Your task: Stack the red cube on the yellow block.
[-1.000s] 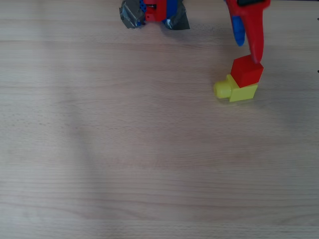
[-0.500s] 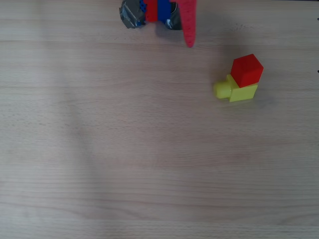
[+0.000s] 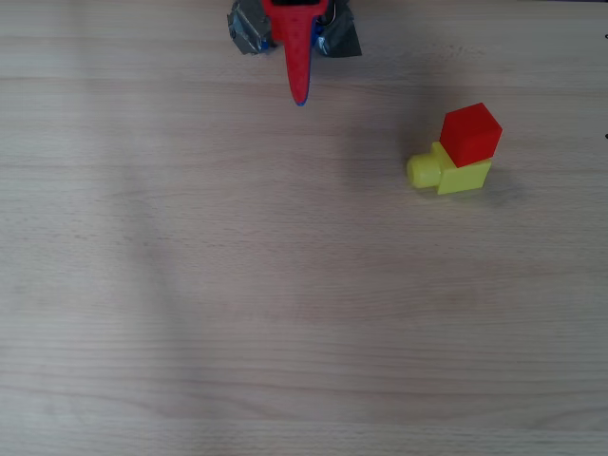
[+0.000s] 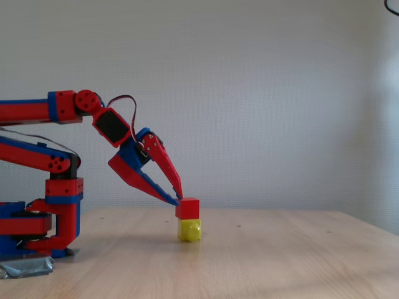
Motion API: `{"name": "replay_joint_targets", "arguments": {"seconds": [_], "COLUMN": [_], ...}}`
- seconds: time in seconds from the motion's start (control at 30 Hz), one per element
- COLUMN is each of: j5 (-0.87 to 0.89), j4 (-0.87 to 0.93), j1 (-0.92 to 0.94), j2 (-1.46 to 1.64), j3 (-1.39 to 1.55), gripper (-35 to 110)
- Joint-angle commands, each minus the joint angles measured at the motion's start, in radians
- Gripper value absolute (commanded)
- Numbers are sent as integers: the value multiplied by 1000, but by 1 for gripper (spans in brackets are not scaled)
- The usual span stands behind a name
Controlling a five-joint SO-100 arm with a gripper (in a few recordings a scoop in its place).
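Red cube sits on the yellow block, slightly skewed toward one corner. Gripper has its fingers shut, empty, together overhead. Any table bump could probably topple that off-center stack.

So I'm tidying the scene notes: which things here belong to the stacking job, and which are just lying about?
Part of the job:
- red cube, sitting on top of the yellow block
- yellow block, stud pointing left in the overhead view
- tool, clear of the stack in the overhead view

Just there:
- wooden table
- grey tape at the arm's base
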Motion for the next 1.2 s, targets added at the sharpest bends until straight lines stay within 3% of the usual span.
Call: {"name": "replay_joint_targets", "arguments": {"seconds": [0.0, 0.4, 1.17], "j5": [15, 15, -9], "j4": [12, 95, 123], "j1": [26, 69, 60], "j2": [67, 327, 330], "j3": [8, 184, 229], "gripper": [0, 0, 0]}}
